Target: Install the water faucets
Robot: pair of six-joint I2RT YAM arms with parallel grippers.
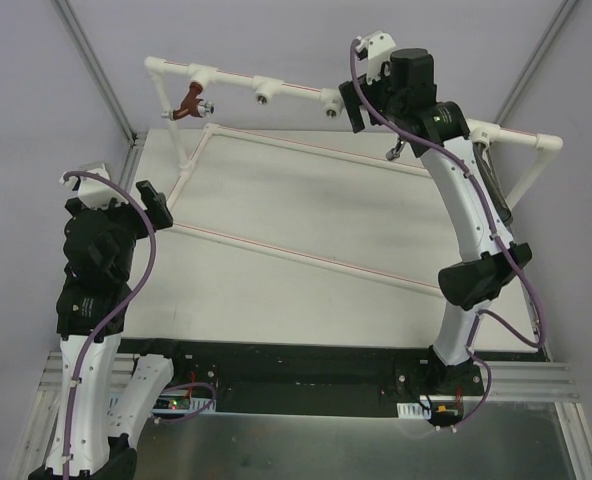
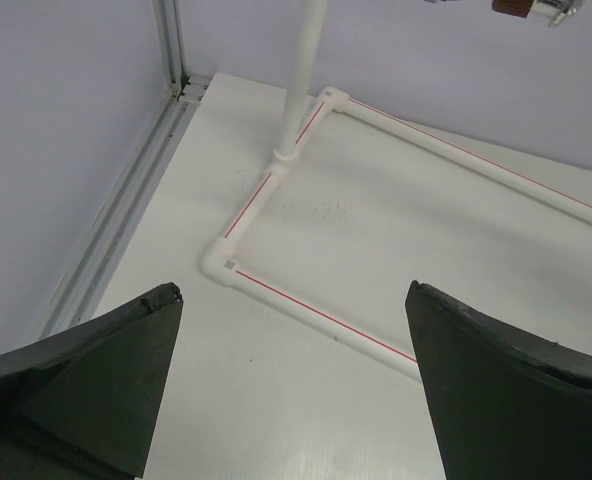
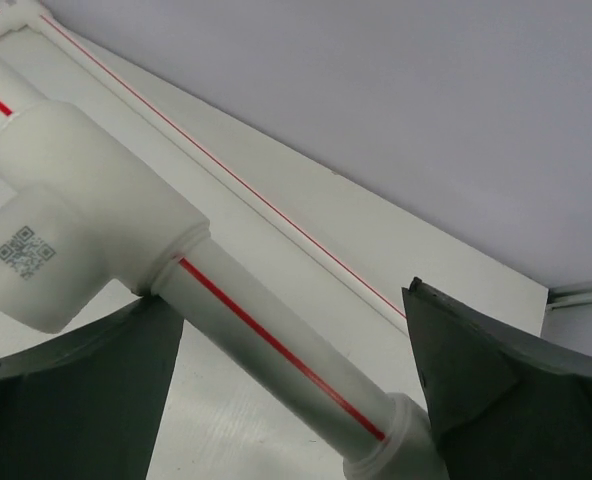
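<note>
Plainly, I found the right gripper [image 3: 291,292] raised, fingers wide astride the top pipe [image 3: 266,345]; the left gripper [image 2: 291,295] hung about as high, equally wide.

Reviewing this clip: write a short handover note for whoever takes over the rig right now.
Left gripper: open, empty, above the white table.
Right gripper: open, straddling the raised white pipe rail beside a white tee fitting, gripping nothing.
Reddish-brown metal faucet: in the leftmost tee's socket, looks installed.
Small silver-grey faucet: apparently under the rail by the right arm; seating unclear.
Left: check the silver one, then withdraw both arms.
</note>
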